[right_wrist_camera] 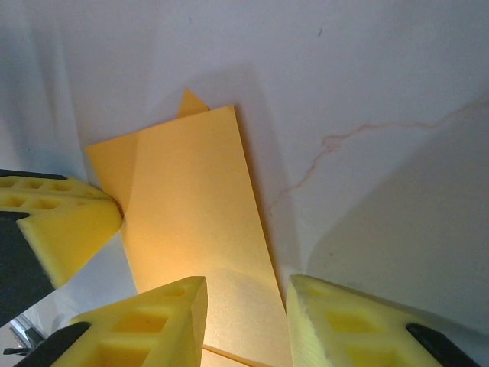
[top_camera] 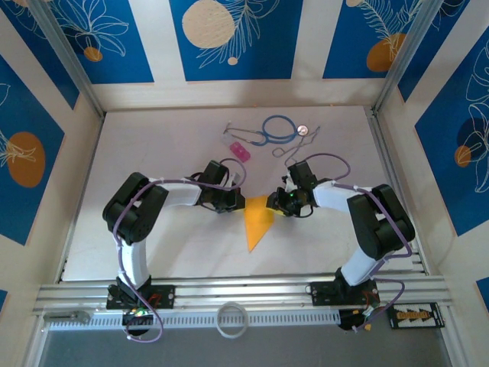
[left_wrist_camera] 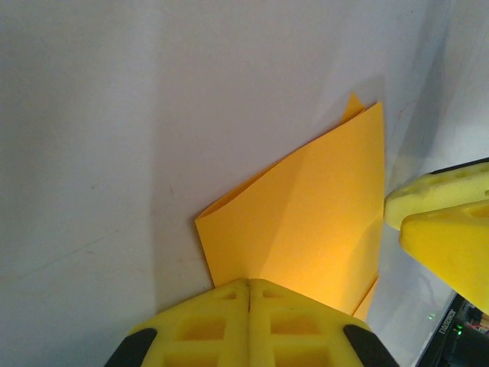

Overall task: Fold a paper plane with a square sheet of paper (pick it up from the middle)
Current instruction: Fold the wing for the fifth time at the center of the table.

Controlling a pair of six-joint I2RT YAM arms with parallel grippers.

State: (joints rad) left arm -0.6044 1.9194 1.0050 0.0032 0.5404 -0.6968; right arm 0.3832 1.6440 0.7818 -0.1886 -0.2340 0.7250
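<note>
Clerk: Item one, the orange sheet of paper (top_camera: 257, 223). Location?

Checker: Flat on the white table (top_camera: 153, 153), between the two grippers. It is part-folded into a long wedge with its point toward the arm bases.

Clerk: Left gripper (left_wrist_camera: 248, 287)?

Checker: Jaws fully together, tips at the sheet's near edge. It probably pins the paper against sliding. Whether it pinches or merely presses cannot be told.

Clerk: Right gripper (right_wrist_camera: 246, 281)?

Checker: Jaws part-way apart, straddling the sheet's long edge, nothing clamped. It is likely placed to work a crease against the left's anchor.

Clerk: Surface and room?

Checker: The table is matte white, with a faint reddish crack line (right_wrist_camera: 367, 130) in the right wrist view. On the far side are a small pink block (top_camera: 241, 151) and a blue looped cord (top_camera: 279, 128), both well apart from the sheet. A white ring (top_camera: 231, 319) sits by the front rail. The walls are blue panels (top_camera: 267, 46) with a leaf print.
</note>
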